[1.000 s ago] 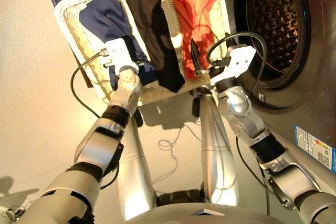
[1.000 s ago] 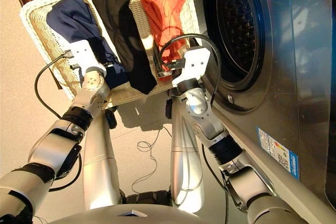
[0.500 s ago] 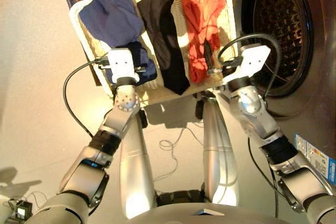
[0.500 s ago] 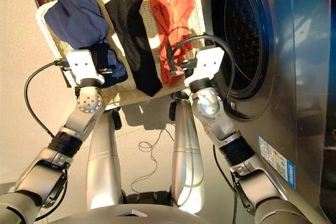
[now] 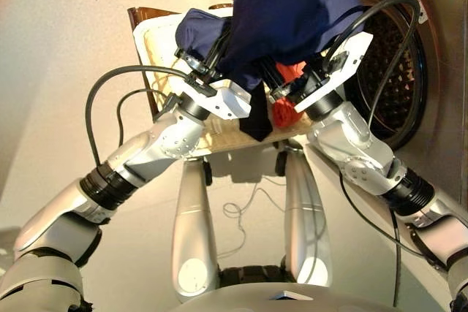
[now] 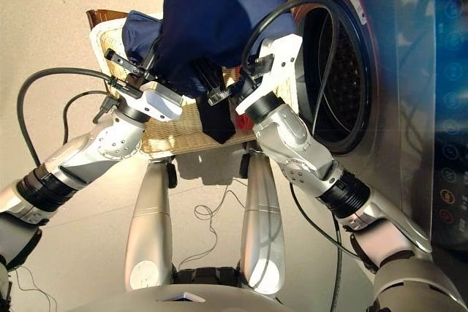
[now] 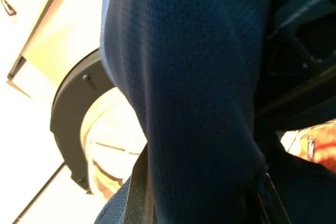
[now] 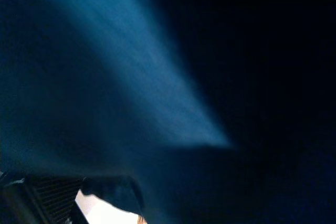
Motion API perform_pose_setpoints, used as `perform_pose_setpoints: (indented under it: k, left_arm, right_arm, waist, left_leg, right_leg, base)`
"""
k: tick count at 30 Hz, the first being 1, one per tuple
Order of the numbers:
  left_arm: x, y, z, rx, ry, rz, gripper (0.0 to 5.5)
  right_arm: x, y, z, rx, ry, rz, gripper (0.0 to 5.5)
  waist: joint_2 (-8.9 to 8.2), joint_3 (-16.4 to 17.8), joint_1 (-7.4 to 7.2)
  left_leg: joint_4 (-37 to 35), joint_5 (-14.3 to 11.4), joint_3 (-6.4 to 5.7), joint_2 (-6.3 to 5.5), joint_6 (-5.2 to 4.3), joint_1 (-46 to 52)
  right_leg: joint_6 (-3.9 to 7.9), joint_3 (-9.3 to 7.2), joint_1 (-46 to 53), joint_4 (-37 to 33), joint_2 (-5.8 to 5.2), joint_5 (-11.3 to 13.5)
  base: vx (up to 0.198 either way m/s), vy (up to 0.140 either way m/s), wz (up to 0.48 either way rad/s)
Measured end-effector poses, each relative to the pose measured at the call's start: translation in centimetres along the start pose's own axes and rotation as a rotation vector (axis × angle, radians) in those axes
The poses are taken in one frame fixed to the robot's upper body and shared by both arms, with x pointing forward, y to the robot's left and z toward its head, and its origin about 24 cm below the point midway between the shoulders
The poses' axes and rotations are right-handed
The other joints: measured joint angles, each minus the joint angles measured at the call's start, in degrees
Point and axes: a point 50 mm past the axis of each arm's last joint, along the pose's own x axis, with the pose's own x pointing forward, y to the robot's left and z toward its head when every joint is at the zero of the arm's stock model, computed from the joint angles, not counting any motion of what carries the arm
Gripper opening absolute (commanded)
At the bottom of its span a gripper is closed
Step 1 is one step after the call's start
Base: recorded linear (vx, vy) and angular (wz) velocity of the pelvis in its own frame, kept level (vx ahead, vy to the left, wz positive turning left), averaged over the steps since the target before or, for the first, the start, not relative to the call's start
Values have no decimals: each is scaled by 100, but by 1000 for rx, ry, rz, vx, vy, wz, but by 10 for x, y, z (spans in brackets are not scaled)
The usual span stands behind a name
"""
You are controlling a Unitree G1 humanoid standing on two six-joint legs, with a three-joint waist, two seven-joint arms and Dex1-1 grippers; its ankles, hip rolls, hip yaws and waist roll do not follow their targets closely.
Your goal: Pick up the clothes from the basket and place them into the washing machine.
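A navy blue garment [image 5: 289, 12] hangs bunched high above the cream wicker basket [image 5: 157, 42], draped over both grippers. My left gripper [image 5: 208, 60] reaches up into it and is shut on its cloth, which fills the left wrist view [image 7: 194, 103]. My right gripper [image 5: 303, 82] sits under the same cloth, close beside the left one; navy fabric [image 8: 131, 77] covers its wrist view. Below the navy cloth, the black garment [image 5: 256, 118] and the coral-red garment [image 5: 285, 111] lie in the basket. The washing machine's open steel drum [image 5: 398, 56] is just right of the grippers.
The basket rests on a brown stand [image 5: 142, 16]. Black cables loop off both wrists [image 5: 102, 100] and a thin cord lies on the floor [image 5: 245, 206]. The round dark-rimmed porthole door [image 7: 68, 124] stands swung open beside the drum.
The left arm has lifted the navy garment up out of the basket toward the drum. The right arm has risen under the cloth. The camera view has also tilted.
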Motion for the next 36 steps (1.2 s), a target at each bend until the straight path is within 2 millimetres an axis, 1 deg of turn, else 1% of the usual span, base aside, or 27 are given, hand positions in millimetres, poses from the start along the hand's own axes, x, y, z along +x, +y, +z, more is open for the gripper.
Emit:
perform_pose_setpoints:
  k: [4,9,25,30,36]
  left_arm:
    - [-3,-2,-6,24,19,-8,0]
    - [-2,-5,-9,44,35,-20,0]
    - [0,-4,-11,78,36,-17,0]
    - [-2,-3,-14,117,29,-54,0]
    - [-6,-3,-16,138,29,-87,0]
  right_arm:
    - [5,-2,-2,-37,32,13,550]
    - [6,-4,-5,-41,43,0,550]
    - [8,-7,-2,-60,41,-13,550]
    - [7,-7,-5,-40,66,-12,550]
    - [6,-7,-7,-32,97,-9,550]
  waist:
    - [0,0,50]
    - [0,0,25]
    - [0,0,17]
    - [-1,0,16]
    - [-1,0,17]
  left_leg:
    - [20,4,-19,-10,15,-54]
    - [25,8,-21,-14,19,-62]
    - [53,7,-25,-12,21,-175]
    - [77,4,-25,-18,26,-203]
    - [120,-18,-19,-35,63,-290]
  right_leg:
    - [12,-15,-6,-38,-12,30]
    - [17,-24,-8,-71,-18,41]
    - [13,-27,-106,-64,-16,46]
    - [23,-22,-120,-68,-18,57]
    - [54,1,-171,-83,-26,89]
  base:
    - [0,0,0]
    - [0,0,0]
    - [0,0,0]
    - [0,0,0]
    - [0,0,0]
